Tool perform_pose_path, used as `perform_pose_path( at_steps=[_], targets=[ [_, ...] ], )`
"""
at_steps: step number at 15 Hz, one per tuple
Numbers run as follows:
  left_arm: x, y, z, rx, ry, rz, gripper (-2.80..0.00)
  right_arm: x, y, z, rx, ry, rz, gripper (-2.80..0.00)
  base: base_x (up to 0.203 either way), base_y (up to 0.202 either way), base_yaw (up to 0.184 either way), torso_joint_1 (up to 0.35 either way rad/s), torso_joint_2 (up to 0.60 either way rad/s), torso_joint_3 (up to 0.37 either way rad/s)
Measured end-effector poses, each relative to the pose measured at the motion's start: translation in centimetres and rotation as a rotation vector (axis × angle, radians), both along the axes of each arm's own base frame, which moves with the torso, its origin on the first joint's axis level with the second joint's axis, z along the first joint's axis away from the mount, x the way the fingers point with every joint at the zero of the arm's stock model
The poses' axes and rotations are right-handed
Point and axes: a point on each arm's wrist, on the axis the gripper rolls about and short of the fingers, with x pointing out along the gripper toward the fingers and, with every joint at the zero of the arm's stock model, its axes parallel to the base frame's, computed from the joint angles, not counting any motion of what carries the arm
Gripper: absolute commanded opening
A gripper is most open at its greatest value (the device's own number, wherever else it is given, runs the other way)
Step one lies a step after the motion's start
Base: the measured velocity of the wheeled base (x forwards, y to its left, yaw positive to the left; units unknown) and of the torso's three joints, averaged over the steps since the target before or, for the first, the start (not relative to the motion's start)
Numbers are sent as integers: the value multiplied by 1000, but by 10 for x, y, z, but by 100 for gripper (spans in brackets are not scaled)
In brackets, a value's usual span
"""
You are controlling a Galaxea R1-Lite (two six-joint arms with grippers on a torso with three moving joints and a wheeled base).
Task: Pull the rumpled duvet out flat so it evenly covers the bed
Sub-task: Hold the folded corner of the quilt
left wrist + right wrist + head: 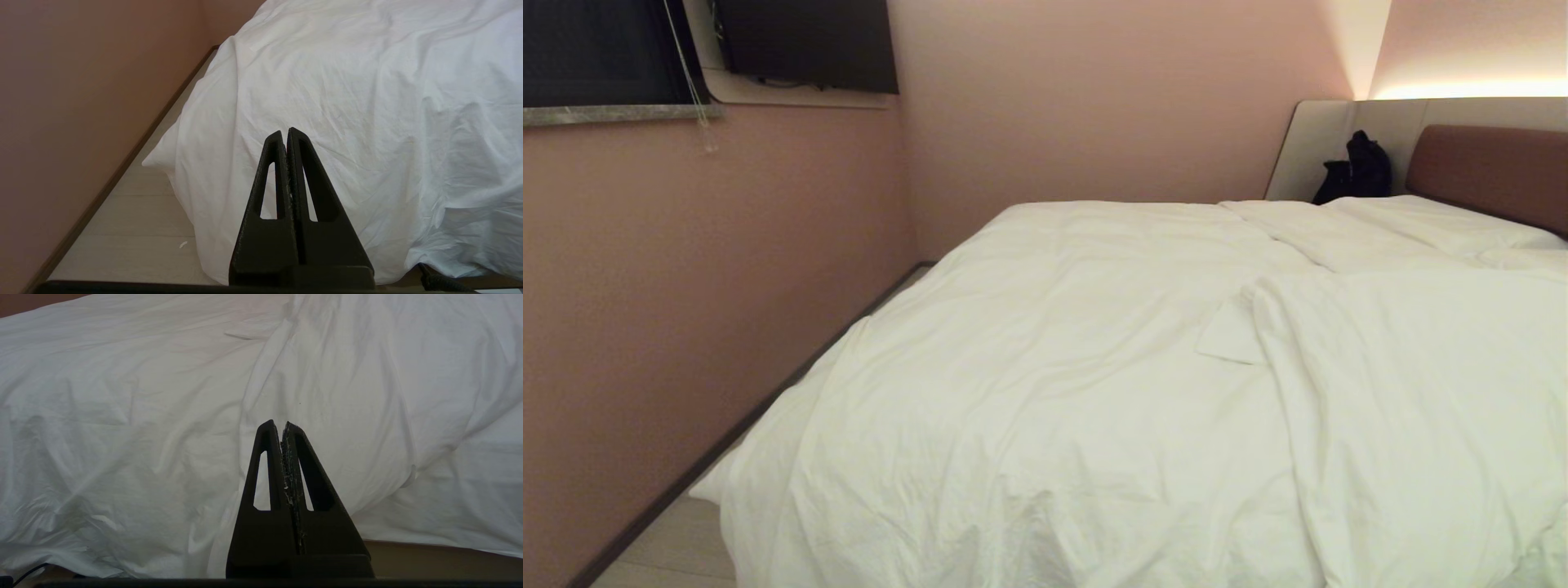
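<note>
While both the left gripper and right gripper hang before the bed, fingers pressed together and empty, the duvet lies rumpled; a shallow pinch risks slipping off.

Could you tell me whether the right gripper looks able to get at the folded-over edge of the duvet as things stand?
Probably yes: the right gripper points straight at the duvet with nothing between them. Its fingers are shut and would need to open first.
</note>
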Motion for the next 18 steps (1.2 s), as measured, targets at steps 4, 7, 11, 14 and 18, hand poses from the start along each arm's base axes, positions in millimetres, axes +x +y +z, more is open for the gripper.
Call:
perform_pose_path(
  at_steps=[4, 7, 11, 14, 18],
  targets=[
    [0, 0, 0, -4, 0, 0, -280, 0, 0, 0, 0, 0, 0, -280, 0, 0, 0, 0, 0, 0],
    [0, 0, 0, 2, 2, 0, -280, 0, 0, 0, -3, 1, -1, -280, 0, 0, 0, 0, 0, 0],
    [0, 0, 0, -2, 1, -1, -280, 0, 0, 0, 1, 1, 0, -280, 0, 0, 0, 0, 0, 0],
    [0, 0, 0, 1, 3, -2, -280, 0, 0, 0, 0, 1, 0, -280, 0, 0, 0, 0, 0, 0],
    [0, 0, 0, -1, 2, -1, -280, 0, 0, 0, 1, 1, 0, -280, -131, 0, 2, 3, -2, 6]
  ],
)
